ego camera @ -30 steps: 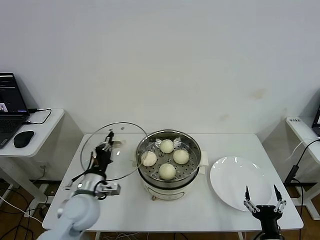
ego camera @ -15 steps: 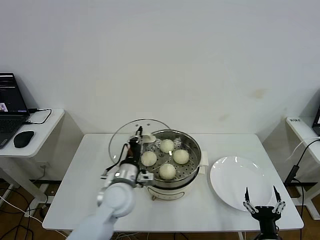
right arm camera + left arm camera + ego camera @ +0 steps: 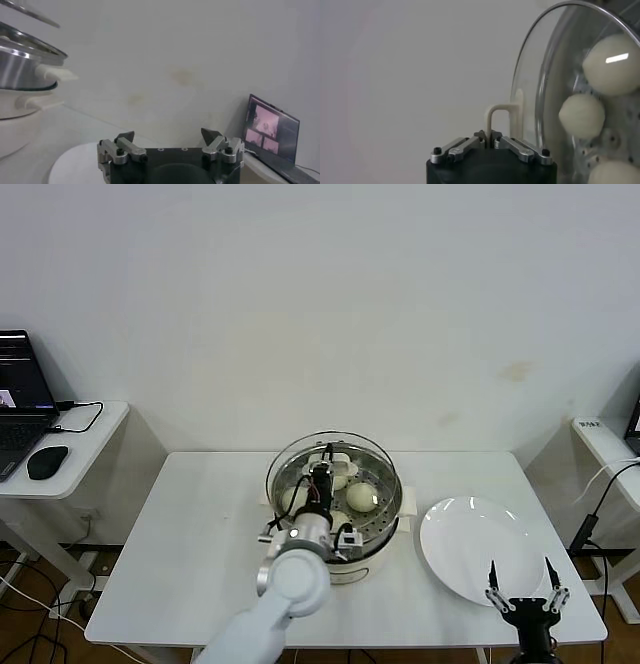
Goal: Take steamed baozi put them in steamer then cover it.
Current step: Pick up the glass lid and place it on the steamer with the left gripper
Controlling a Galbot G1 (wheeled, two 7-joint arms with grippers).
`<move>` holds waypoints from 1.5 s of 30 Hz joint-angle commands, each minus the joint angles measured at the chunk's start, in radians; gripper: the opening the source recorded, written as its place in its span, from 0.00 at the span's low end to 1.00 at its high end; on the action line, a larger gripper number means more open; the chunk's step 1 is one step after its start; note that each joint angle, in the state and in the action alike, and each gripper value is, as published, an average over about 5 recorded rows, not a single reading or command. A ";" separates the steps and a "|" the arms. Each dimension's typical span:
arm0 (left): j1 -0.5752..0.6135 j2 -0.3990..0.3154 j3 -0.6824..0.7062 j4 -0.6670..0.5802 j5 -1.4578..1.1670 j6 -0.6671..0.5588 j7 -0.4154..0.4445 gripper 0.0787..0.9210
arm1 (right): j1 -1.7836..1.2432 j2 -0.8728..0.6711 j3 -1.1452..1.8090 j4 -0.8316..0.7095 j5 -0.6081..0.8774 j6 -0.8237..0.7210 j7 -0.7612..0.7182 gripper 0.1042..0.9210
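The steel steamer (image 3: 385,536) stands mid-table on its cream base, with several cream-white baozi (image 3: 362,497) on its perforated tray. My left gripper (image 3: 322,471) is shut on the cream handle (image 3: 502,112) of the clear glass cover (image 3: 365,456), which hangs just above the pot's rim. In the left wrist view the baozi (image 3: 612,65) show through the cover's glass (image 3: 545,75), beyond my left gripper (image 3: 489,136). My right gripper (image 3: 522,582) stands open and empty at the table's front right; the right wrist view (image 3: 170,135) shows its jaws wide apart.
A white plate (image 3: 470,539) lies to the right of the steamer, just beyond the right gripper. A side table at the left carries a laptop (image 3: 20,399) and a mouse (image 3: 47,462). Another side table (image 3: 605,439) stands at the right.
My left arm has carried the cover rightwards from over the table's left half to above the steamer. The right gripper has stayed still.
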 commanded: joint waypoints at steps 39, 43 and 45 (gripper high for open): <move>0.069 -0.113 -0.031 0.098 0.130 -0.049 -0.046 0.08 | -0.001 -0.003 -0.016 -0.021 -0.005 0.020 -0.011 0.88; 0.084 -0.099 -0.032 0.053 0.122 -0.048 -0.046 0.20 | 0.000 -0.003 -0.019 -0.022 -0.006 0.020 -0.012 0.88; 0.100 -0.086 -0.035 0.018 0.112 -0.048 -0.048 0.27 | -0.001 -0.003 -0.020 -0.022 -0.006 0.020 -0.013 0.88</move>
